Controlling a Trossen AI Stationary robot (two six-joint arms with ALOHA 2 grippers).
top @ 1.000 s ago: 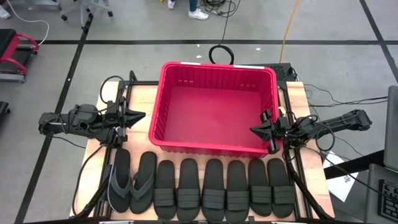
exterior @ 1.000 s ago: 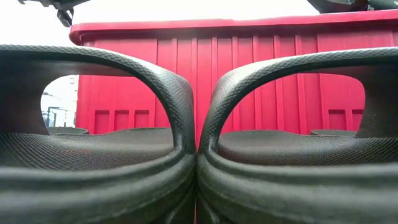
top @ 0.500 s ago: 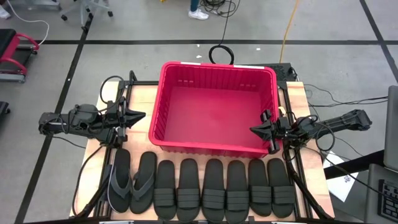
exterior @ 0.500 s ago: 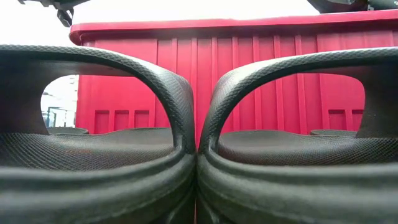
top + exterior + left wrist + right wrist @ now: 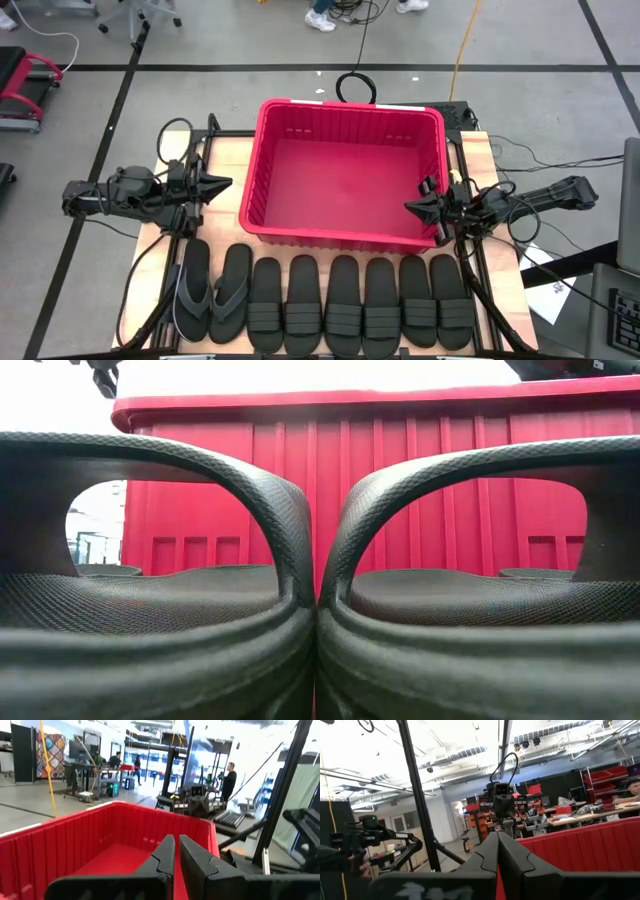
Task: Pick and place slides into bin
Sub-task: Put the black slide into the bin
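Observation:
The red bin (image 5: pixel 345 180) stands in the middle of the table, with nothing in it. The slides lie side by side along the table's near edge, soles down: two thin flip-flops (image 5: pixel 212 292) at the left and several broad-strapped ones (image 5: pixel 360 303) to their right. Two of these slides (image 5: pixel 150 610) fill the low view in front of the bin's wall (image 5: pixel 400 490). My left gripper (image 5: pixel 228 183) hovers shut beside the bin's left wall. My right gripper (image 5: pixel 408 207) hovers shut at the bin's near right corner. Both point toward the bin (image 5: pixel 100 835) and hold nothing.
Bare wooden tabletop (image 5: pixel 222 155) shows left of the bin and at its far right (image 5: pixel 478 150). Black frame rails and cables run along both table sides. A cable loop (image 5: pixel 355 88) lies behind the bin. People stand in the room beyond (image 5: pixel 230 780).
My right gripper has rolled a little about its own line and tipped slightly upward, staying in place and shut. The slides and the bin have not moved.

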